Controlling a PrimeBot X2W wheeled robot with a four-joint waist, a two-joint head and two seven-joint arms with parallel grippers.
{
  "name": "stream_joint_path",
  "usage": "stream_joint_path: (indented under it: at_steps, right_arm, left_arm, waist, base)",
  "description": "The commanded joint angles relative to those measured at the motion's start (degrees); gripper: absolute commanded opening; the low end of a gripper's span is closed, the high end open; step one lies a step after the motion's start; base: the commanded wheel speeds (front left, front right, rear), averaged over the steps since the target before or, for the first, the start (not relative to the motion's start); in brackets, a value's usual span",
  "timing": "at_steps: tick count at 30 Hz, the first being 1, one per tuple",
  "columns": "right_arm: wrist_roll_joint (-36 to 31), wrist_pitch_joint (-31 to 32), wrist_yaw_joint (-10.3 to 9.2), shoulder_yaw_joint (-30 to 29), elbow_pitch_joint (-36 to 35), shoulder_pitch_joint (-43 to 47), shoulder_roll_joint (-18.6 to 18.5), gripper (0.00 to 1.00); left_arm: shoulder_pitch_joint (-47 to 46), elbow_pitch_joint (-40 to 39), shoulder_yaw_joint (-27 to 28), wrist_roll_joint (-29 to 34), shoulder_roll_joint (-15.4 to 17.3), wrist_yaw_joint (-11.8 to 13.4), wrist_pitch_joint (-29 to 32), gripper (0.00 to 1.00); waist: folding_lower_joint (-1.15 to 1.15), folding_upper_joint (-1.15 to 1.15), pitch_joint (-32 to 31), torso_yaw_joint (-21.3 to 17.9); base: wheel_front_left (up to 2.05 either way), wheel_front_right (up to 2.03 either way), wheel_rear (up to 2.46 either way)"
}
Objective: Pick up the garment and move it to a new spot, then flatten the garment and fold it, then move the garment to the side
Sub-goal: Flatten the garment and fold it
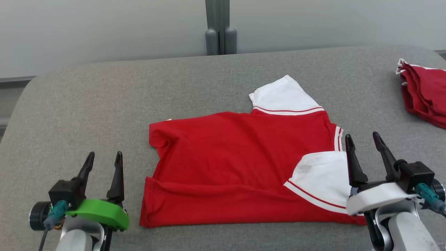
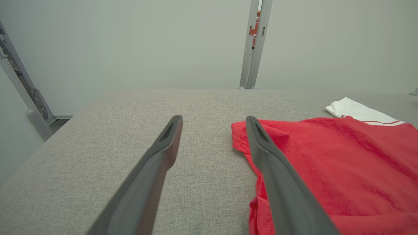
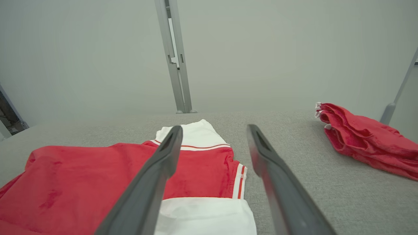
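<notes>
Left gripper (image 1: 105, 155), at seven o'clock on the grey table (image 1: 104, 97), holds its two dark fingers spread wide with nothing between them, just left of the garment's hem. Right gripper (image 1: 362, 136), at four o'clock, is equally wide and empty, one finger over the near white sleeve (image 1: 320, 177). The red garment (image 1: 237, 164) lies at the table's centre, that sleeve turned in over its body, the far sleeve (image 1: 282, 94) pointing to one o'clock. A second red bundle (image 1: 425, 94) rests at two o'clock.
</notes>
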Motion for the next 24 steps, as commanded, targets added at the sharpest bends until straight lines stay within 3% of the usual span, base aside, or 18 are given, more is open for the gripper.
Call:
stream_joint_path:
  at_steps: [1, 12, 24]
  right_arm:
    - [-0.63, 0.35, 0.00, 0.33, 0.57, -1.90, -0.41, 1.00]
    - [-2.82, 5.09, 0.00, 5.26, 10.95, -22.17, -4.32, 1.00]
    - [-1.97, 6.91, 0.00, 9.03, 31.64, -44.29, -6.61, 1.00]
  left_arm:
    - [-2.25, 0.98, -0.55, 0.41, 0.79, -0.45, -0.14, 1.00]
    - [-21.85, 12.58, -9.14, 1.19, 4.02, -2.05, 3.32, 1.00]
    - [-35.21, 27.53, -23.83, -8.12, 1.53, -2.12, 3.65, 1.00]
  waist:
    - [0.00, 0.00, 0.72, 0.04]
    - [0.00, 0.00, 9.49, 0.36]
    - [0.00, 0.00, 18.11, 2.86]
  base:
    - [0.00, 0.00, 0.00]
    - [0.00, 0.00, 0.00]
    - [0.00, 0.00, 0.00]
